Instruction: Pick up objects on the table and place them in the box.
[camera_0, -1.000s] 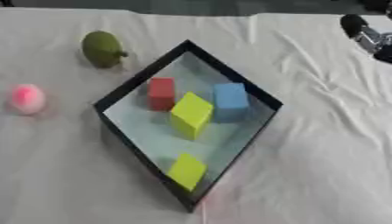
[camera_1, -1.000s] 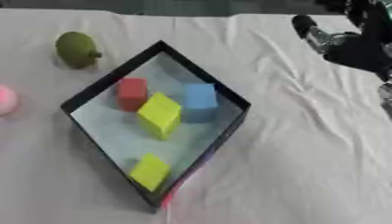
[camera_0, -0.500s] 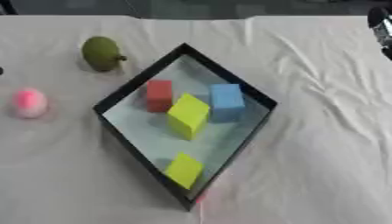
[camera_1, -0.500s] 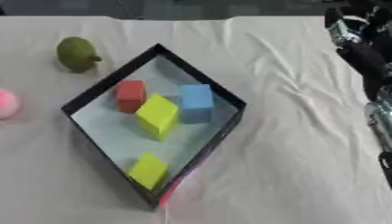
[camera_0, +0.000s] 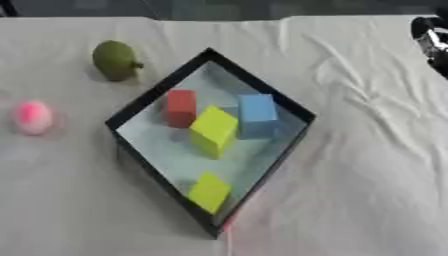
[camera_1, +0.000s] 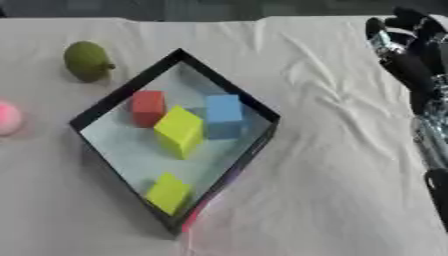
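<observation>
A black-walled box (camera_0: 140, 102) with a pale floor sits turned like a diamond in the middle of the desk (camera_0: 367, 170), which is covered by a wrinkled white cloth. Inside it are four blocks: a red block (camera_0: 181, 107) toward the far left, a blue block (camera_0: 258, 115) just beside it on the right, a large yellow-green block (camera_0: 213, 131) tilted between and slightly in front of those two, and a smaller yellow-green block (camera_0: 209, 192) lying alone near the box's near corner. Two things lie outside the box, both on its left: an olive-green rounded object (camera_0: 115, 60) near the far left of the desk, and a pink ball (camera_0: 32, 117) closer to the left edge (its outline is blurred). The right hand (camera_1: 411, 55) shows at the far right edge, raised above the cloth, well apart from the box and farther still from the green object and the pink ball across the desk; it carries nothing, though whether its fingers are straight or curled cannot be told. The left hand appears in neither view.
</observation>
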